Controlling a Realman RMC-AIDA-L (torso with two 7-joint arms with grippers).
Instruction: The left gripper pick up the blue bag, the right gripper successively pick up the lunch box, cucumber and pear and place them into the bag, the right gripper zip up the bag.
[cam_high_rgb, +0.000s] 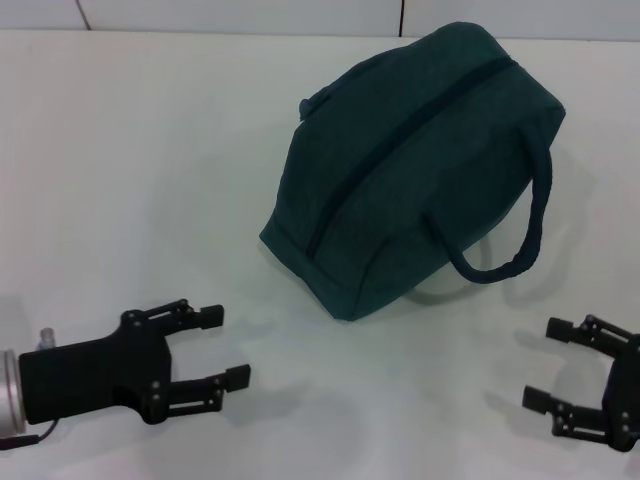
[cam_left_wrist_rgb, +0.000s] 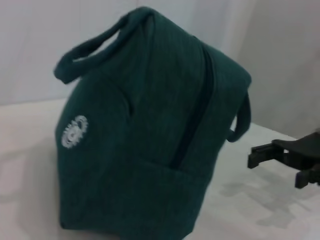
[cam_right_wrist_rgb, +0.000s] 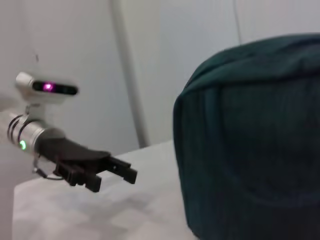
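Dark teal fabric blue bag, zipped, rests on the white table. Left gripper and right gripper sit nearer the robot, apart from it, jaws spread, empty.

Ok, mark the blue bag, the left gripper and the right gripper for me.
blue bag (cam_high_rgb: 400, 190), head view, on its side panel.
left gripper (cam_high_rgb: 228, 347), head view, midway between its open fingertips.
right gripper (cam_high_rgb: 545, 362), head view, midway between its open fingertips.

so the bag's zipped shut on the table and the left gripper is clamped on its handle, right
Not quite. The blue bag is zipped shut on the table, but the left gripper holds nothing: the head view shows its jaws open, well short of the bag.
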